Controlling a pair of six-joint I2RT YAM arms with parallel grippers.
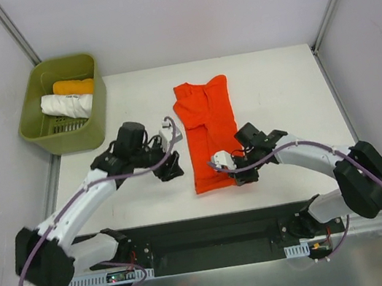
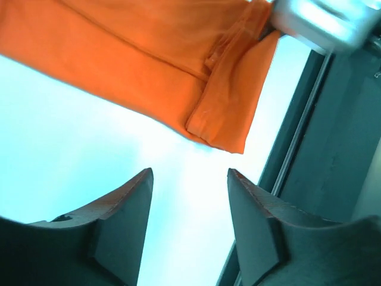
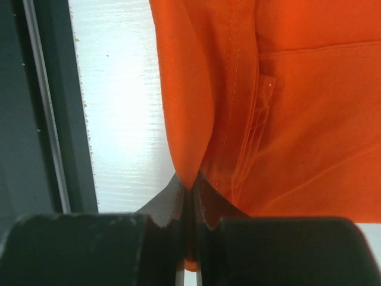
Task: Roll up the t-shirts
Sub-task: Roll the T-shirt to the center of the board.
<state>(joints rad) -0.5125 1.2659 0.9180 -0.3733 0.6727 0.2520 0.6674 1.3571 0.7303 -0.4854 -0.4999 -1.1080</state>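
White worktop [image 1: 277, 83], grey walls [image 1: 154, 16].
Top: red-orange t-shirt [image 1: 208, 136] lies folded lengthwise mid-worktop, unrolled; white t-shirt [image 1: 66, 106] and yellow-orange t-shirt [image 1: 74, 86] rolled in green basket [image 1: 79, 139].
Left wrist: left fingers [image 2: 128, 202] spread wide, empty, short of the near corner.
Right wrist: right fingers [image 3: 169, 202] pinched on hem fold.
Risk: one-sided grip skews the roll.
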